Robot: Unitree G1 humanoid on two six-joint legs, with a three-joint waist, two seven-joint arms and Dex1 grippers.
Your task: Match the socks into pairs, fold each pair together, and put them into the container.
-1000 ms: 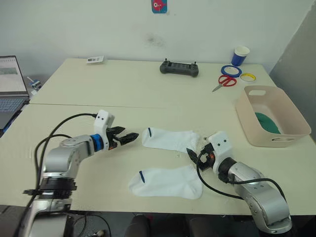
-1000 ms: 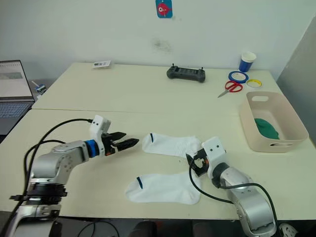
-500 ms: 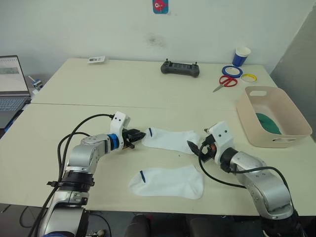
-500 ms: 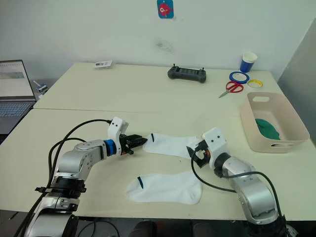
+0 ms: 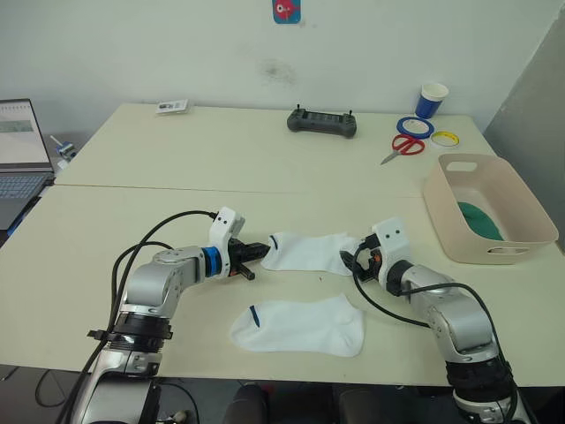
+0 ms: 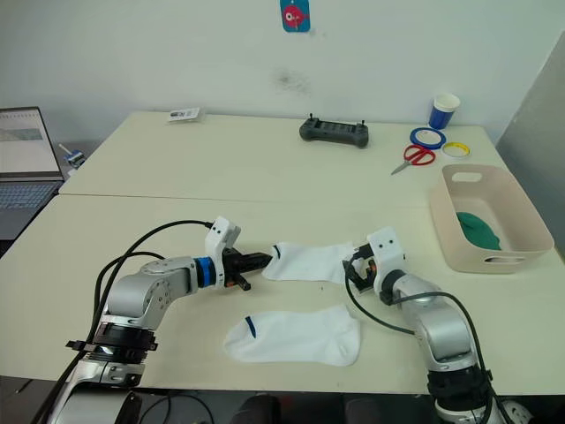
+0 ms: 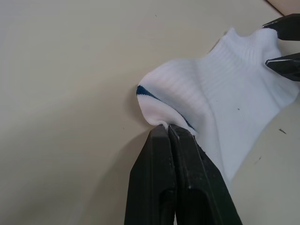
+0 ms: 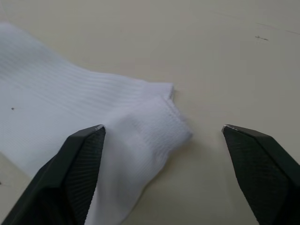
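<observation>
Left gripper pinched the far white sock at its striped toe, 9 o'clock end; right gripper, fingers spread wide, straddled its cuff at 3 o'clock.

Both arms reach forward low over the counter, forearms angled inward so the two hands point toward each other. The left hand lies at about 9 o'clock of the far white sock, its two black fingers pressed together and pinching the toe edge of that sock. The right hand sits at about 3 o'clock of the same sock, at its cuff end, with its fingers spread wide apart, one resting on the fabric and the other out over the bare counter. Black cables loop from each wrist back along the silver forearms.
</observation>
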